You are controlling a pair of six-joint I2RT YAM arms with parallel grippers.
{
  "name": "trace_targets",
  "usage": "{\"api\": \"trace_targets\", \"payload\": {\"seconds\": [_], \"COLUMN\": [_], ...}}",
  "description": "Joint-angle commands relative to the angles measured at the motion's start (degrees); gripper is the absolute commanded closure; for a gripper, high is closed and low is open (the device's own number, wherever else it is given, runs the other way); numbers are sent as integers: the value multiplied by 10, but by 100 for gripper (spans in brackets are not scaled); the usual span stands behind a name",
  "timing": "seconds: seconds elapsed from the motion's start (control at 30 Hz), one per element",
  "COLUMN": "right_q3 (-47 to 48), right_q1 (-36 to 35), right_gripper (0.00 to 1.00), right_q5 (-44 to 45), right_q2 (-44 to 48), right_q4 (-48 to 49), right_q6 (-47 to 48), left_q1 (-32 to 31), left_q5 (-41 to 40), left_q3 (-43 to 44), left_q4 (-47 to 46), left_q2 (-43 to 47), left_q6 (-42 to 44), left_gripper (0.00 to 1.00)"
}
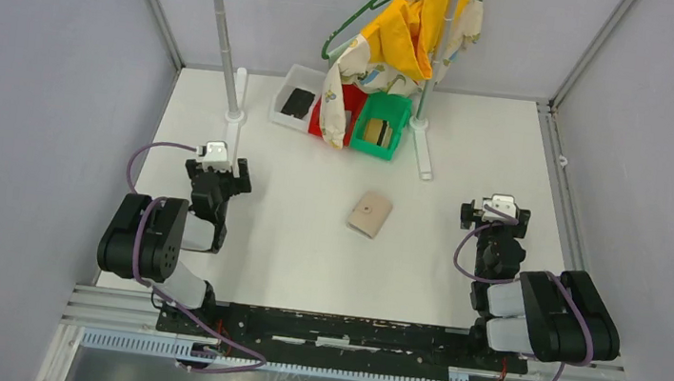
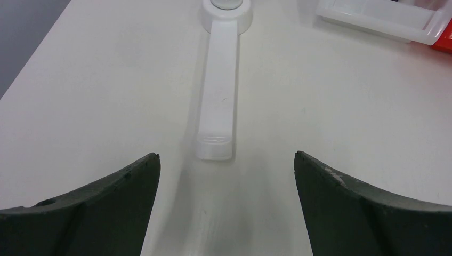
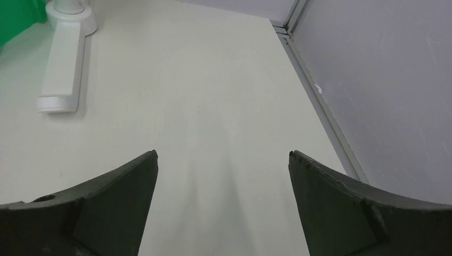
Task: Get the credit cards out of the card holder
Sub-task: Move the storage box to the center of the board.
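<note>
Top cam high, behind, looking down; wrist cams low, fwd, near table (image 2: 106,80); shared: rack feet (image 2: 216,101).

The card holder (image 1: 370,214) lies on the table (image 1: 289,243), before 3 bins (image 1: 399,121).

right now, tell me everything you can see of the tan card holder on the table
The card holder is a tan, leather-looking rectangular wallet, folded shut, with a small pale round snap on its upper face. It lies flat on the white table, turned at a slant, near the table's middle. Only the table touches it. Its inside is hidden.
</note>
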State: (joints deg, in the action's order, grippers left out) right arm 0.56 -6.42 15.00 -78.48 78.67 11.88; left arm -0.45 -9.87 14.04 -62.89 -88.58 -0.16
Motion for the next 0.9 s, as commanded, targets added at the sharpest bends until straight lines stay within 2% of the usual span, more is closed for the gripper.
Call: {"api": "trace_targets", "payload": {"seconds": [0.0, 0.5, 0.57, 0.63, 0.67, 0.73, 0.8, 0.87], "right_q3": [-57, -52, -55, -23, 7, 67, 103, 132], "right_q1": [3, 5, 5, -1, -1, -1, -1, 0], "right_gripper": [2, 2, 2, 2, 2, 2, 2, 2], "right_q5": [-9, -7, 10, 31, 45, 66, 50, 16], "right_q2": [4, 4, 29, 88, 114, 141, 159, 176], "right_q4": [18, 11, 2, -116, -204, -318, -381, -411], "right_q6": [3, -3, -8, -19, -35, -83, -100, -118], "left_q1": [2, 4, 4, 4, 4, 28, 43, 53], "left_q5": [6, 8, 11, 12, 17, 28, 49, 67], "left_q3": [11, 11, 9, 26, 46, 107, 148, 172], "left_q4": [-28, -29, -31, 19, 66, 173, 251, 291], "left_q2": [-1, -1, 3, 25, 40, 57, 64, 78], "left_q6": [-10, -10, -9, -9, -11, -19, -22, -13], "left_gripper": [0, 0, 0, 0, 0, 0, 0, 0]}}
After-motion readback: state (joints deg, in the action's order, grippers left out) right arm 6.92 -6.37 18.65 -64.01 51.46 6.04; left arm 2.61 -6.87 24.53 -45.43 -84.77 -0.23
